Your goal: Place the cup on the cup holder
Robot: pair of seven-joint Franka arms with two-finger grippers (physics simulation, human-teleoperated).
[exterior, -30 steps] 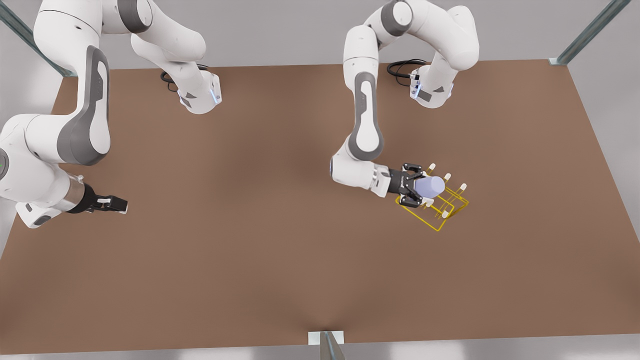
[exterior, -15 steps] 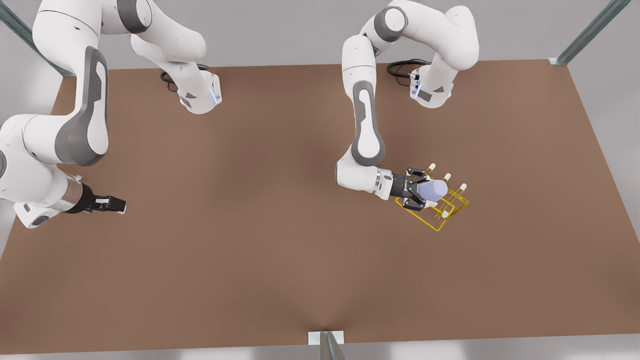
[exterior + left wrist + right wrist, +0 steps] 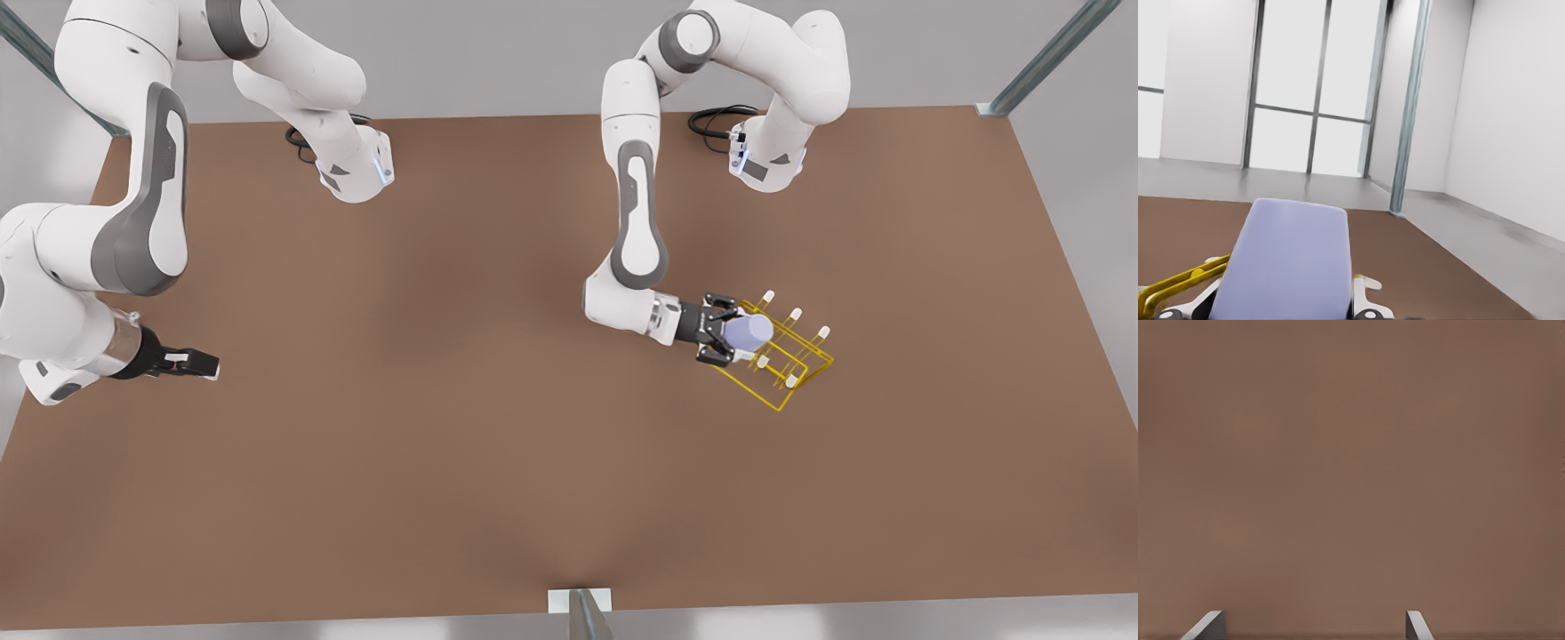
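The lavender-blue cup (image 3: 749, 332) is held upside down over the yellow wire cup holder (image 3: 787, 364), at the holder's end toward the front view's left. My left gripper (image 3: 731, 342) is shut on the cup from that side. In the left wrist view the cup (image 3: 1288, 260) stands between the white fingers (image 3: 1365, 283), with a piece of the cup holder's yellow wire (image 3: 1178, 283) beside it. My right gripper (image 3: 200, 363) waits low over the table at the front view's far left. It is open, with bare table between its fingertips (image 3: 1208, 625).
The brown table (image 3: 444, 400) carries both arm bases (image 3: 356, 173) at its far edge. Metal frame posts (image 3: 1049, 53) stand at the corners, and a bracket (image 3: 580, 603) sits at the middle of the near edge.
My left gripper has pulled the cup a little toward the front view's left, across the holder. The right arm has drifted slightly.
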